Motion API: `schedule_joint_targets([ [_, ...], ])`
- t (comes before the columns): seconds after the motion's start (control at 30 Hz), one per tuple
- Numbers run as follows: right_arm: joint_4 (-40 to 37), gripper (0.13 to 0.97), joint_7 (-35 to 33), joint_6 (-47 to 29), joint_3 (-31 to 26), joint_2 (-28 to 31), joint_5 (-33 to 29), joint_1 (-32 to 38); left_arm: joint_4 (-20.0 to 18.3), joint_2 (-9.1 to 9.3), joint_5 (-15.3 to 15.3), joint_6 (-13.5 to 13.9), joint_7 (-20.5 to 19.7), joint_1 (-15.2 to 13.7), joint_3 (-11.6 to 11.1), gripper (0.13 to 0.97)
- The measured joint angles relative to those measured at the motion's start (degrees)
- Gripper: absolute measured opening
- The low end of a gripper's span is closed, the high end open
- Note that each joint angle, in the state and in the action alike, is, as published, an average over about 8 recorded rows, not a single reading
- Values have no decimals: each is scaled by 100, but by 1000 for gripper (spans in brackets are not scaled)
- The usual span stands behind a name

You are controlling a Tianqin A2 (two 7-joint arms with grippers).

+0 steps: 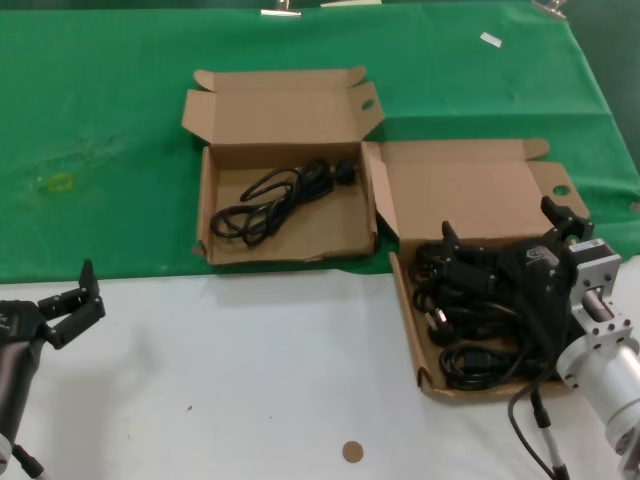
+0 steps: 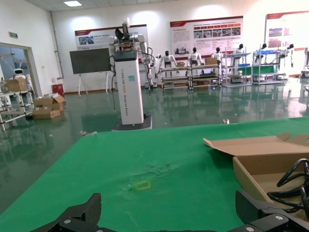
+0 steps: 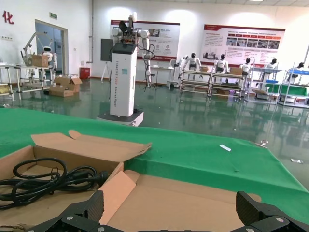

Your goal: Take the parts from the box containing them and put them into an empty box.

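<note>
The box containing the parts (image 1: 405, 300) sits at the right, with a tall side flap (image 1: 380, 195) and its lid (image 1: 470, 185) laid back. A tangled mass of black cables (image 1: 470, 300) fills it. My right gripper (image 1: 498, 222) is open and hovers just over this tangle; its wrist view (image 3: 170, 205) shows the lid (image 3: 193, 203) between the fingers. The other box (image 1: 345, 235), with an oval hole in its lid, holds one coiled cable (image 1: 280, 195), which also shows in the right wrist view (image 3: 43, 181). My left gripper (image 1: 68, 295) is open and empty at the front left.
Both boxes lie where the green cloth (image 1: 100, 120) meets the white table (image 1: 250, 370). A small brown disc (image 1: 351, 451) lies on the white part. A yellow mark (image 1: 60, 182) is on the cloth at left. The left wrist view shows the other box's flap (image 2: 251, 145).
</note>
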Motion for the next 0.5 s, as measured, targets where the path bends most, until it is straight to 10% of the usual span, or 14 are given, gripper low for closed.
schedule_joint_targets([
  [0.5,1,966,0,1,1,0,0,-1,0,0,0,0,0,0,0,966],
])
